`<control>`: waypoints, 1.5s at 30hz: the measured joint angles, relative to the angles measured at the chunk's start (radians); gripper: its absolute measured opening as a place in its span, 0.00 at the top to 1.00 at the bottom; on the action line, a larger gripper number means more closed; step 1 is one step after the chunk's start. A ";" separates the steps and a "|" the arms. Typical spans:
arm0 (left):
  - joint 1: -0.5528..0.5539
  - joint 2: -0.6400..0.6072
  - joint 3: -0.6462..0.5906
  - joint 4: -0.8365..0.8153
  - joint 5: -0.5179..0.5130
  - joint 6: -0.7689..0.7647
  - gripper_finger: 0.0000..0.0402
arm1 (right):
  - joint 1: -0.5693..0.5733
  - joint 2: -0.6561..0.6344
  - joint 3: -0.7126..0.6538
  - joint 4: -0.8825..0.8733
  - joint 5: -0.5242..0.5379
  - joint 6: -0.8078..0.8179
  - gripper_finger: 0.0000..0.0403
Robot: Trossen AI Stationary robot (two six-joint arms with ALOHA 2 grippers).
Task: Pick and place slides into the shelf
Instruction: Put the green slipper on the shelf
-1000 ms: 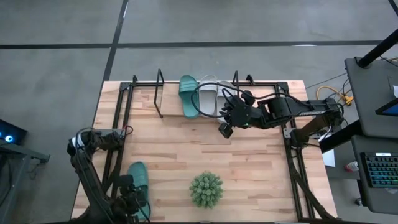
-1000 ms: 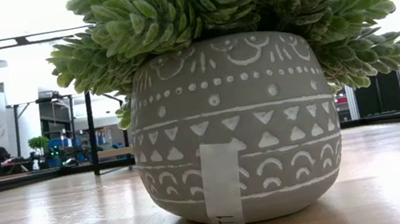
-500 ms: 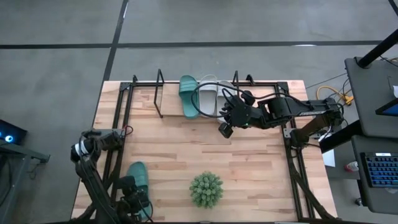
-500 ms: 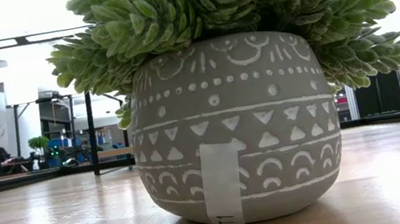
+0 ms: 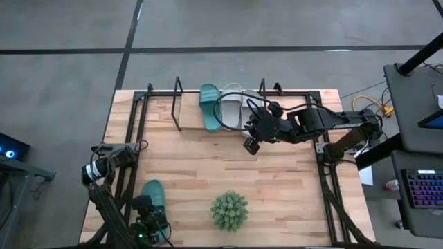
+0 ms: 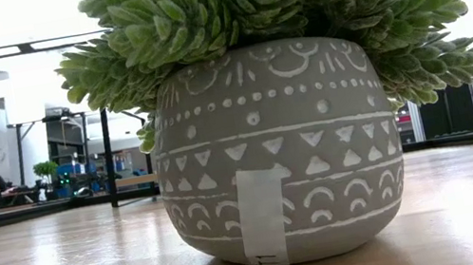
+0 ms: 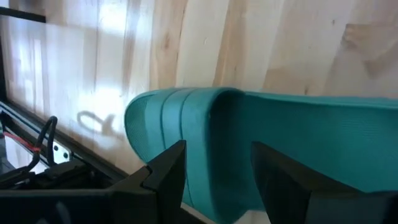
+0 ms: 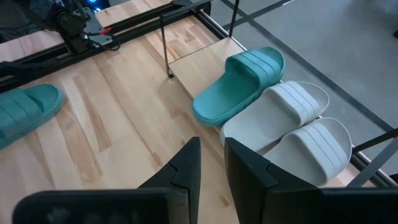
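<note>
Here the left gripper (image 5: 149, 225) sits low at the near left corner of the worktop (image 5: 277, 180), its fingers (image 7: 166, 169) spread either side of the strap end of a teal slide (image 5: 153, 196) that lies flat on the wood; whether they actually press on it I cannot tell. The other teal slide (image 5: 210, 106) lies on the shelf (image 5: 176, 104) at the far edge, on the light board between the upright wire loops. Just right of it, side by side and touching, are the two pale grey slides (image 5: 236, 108). The right gripper (image 5: 250, 144) hovers near the shelf, just in front of the grey pair, fingers (image 8: 184, 163) drawn nearly together and holding nothing. A spiky green plant (image 5: 229, 210) in a patterned grey pot (image 6: 281, 154) stands near the front edge, right of the loose teal slide.
</note>
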 joint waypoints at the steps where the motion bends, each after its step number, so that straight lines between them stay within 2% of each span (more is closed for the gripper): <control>1: 0.000 0.000 -0.009 0.002 0.000 -0.003 0.59 | 0.000 0.000 0.000 0.000 0.000 0.000 0.84; 6: 0.000 -0.002 -0.066 0.001 0.001 -0.050 0.59 | 0.000 0.000 0.000 0.000 0.000 0.000 0.84; 24: 0.004 -0.005 -0.191 0.089 -0.016 -0.050 0.59 | 0.000 0.000 0.000 0.005 0.001 0.000 0.84; 45: 0.007 -0.008 -0.266 0.096 -0.013 -0.050 0.59 | 0.000 0.000 0.000 0.048 0.001 0.011 0.84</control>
